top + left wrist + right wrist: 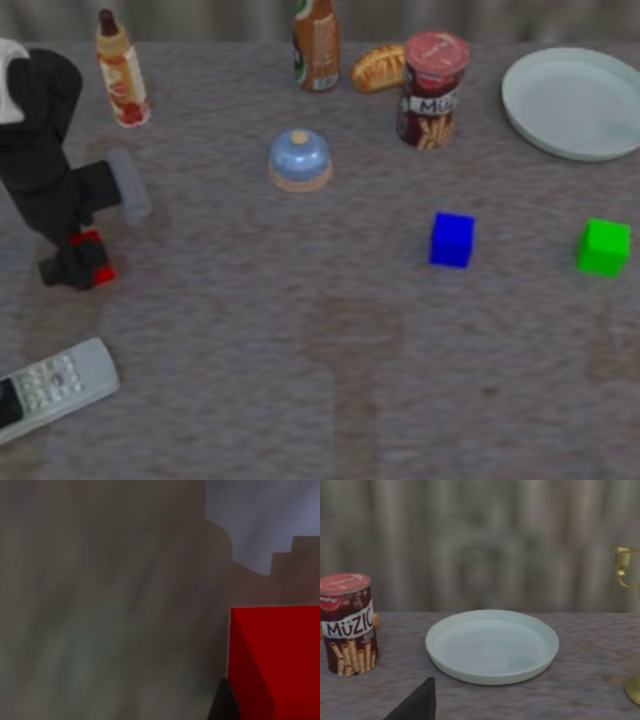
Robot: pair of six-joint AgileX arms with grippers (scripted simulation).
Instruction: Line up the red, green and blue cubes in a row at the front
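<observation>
You can read "MÜZIC" in dark letters on a white band on the red-lidded snack can [348,625]; no other label is legible.

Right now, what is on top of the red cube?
The left gripper sits over the red cube, fingers on either side, near the table's left edge. It covers most of the cube's top.

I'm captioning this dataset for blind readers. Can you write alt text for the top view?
The left gripper sits over the red cube at the table's left; the blue cube and green cube lie apart on the right. A bell, bottles, a can, a plate and a remote surround them.
</observation>
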